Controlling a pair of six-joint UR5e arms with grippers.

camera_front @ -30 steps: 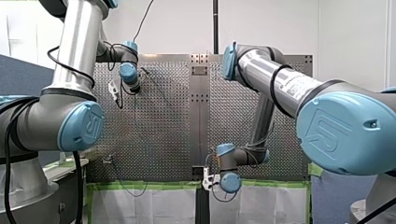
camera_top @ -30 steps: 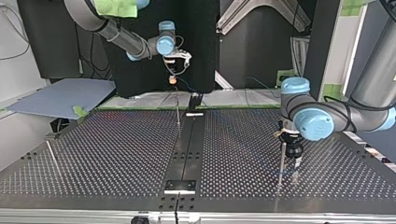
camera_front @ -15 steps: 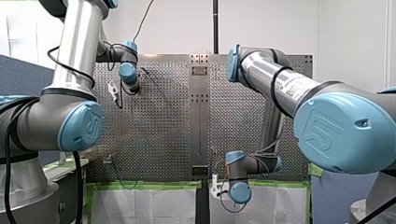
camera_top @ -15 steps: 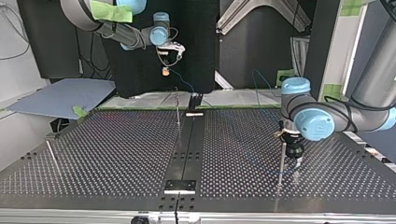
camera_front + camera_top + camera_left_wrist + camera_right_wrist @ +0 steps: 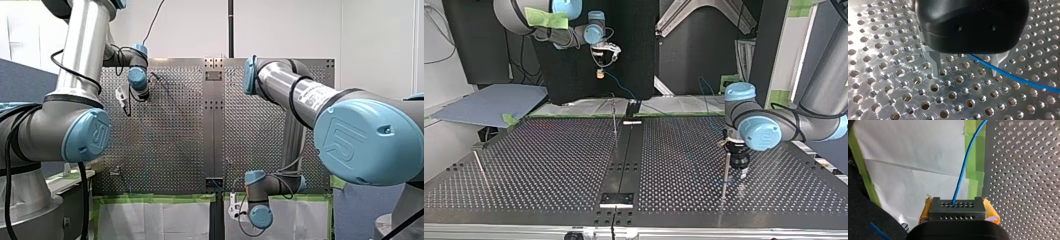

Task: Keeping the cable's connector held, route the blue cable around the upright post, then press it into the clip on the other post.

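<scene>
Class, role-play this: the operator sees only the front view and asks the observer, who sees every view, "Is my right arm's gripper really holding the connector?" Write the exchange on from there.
Observer: Yes. In the right wrist view the right gripper has its yellow-padded fingers shut on the dark connector, with the blue cable leading out of it.
Operator: Has my left gripper got the cable?
Observer: No. The left wrist view shows the left gripper open, the cable running unclamped between its metal fingers.
Operator: Where is the post?
Observer: In the top view an upright post stands right beside that gripper.
</scene>
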